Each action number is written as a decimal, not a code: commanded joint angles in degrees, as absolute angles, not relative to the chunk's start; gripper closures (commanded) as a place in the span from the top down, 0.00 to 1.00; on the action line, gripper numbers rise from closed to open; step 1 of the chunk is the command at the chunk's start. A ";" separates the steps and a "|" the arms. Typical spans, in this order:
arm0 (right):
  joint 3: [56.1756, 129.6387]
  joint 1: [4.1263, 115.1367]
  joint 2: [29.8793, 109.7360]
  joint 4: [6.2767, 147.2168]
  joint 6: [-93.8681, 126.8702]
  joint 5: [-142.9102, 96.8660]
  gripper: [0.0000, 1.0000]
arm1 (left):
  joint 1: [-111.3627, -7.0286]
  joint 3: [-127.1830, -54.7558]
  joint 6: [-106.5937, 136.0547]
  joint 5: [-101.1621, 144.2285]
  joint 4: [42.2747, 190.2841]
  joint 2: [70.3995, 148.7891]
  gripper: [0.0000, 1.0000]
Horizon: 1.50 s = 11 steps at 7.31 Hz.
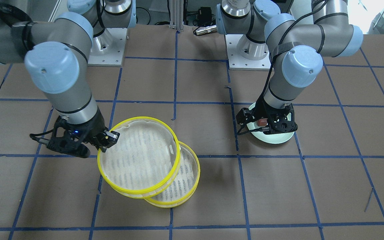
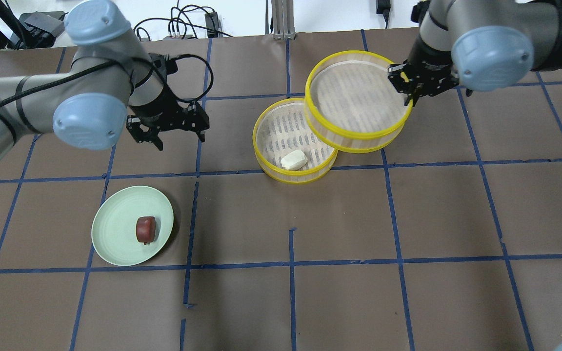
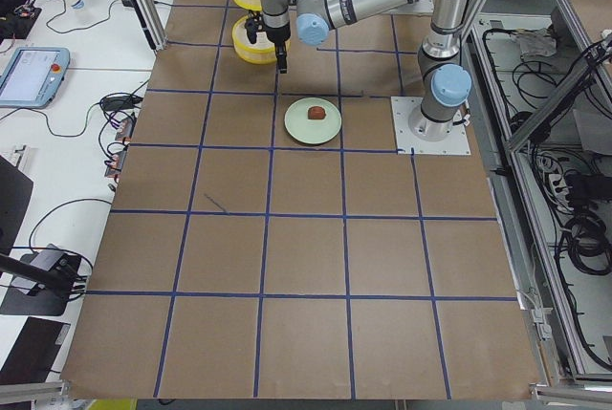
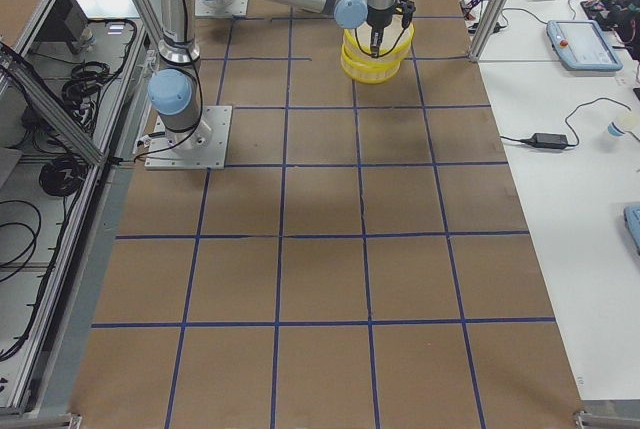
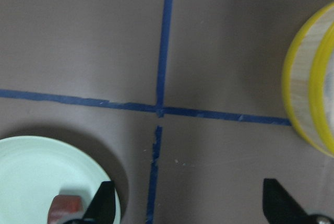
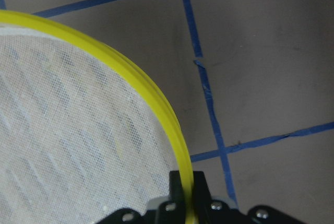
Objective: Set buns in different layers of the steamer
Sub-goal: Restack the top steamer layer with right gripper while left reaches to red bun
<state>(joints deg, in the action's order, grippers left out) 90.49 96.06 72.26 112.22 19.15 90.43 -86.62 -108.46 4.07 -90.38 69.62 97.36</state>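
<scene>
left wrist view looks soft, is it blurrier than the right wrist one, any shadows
Left wrist view: soft throughout, blue tape lines smeared, the dark reddish-brown bun a fuzzy block, a dark shadow beside the pale green plate. Right wrist view: sharper, the mesh weave of the yellow-rimmed steamer tray readable, its rim blurring only by the right gripper.

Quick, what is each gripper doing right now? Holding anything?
Left gripper: open, holding nothing.
Right gripper: shut on the rim of the top tray.
</scene>
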 commanded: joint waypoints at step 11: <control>90.79 102.39 65.13 117.86 23.82 94.75 0.02 | -82.07 -118.83 -1.05 -95.10 66.62 100.28 0.98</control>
<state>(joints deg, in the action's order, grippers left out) 90.77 102.31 65.30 117.86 24.15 94.44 -80.04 -118.70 -1.05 -95.63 67.17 99.85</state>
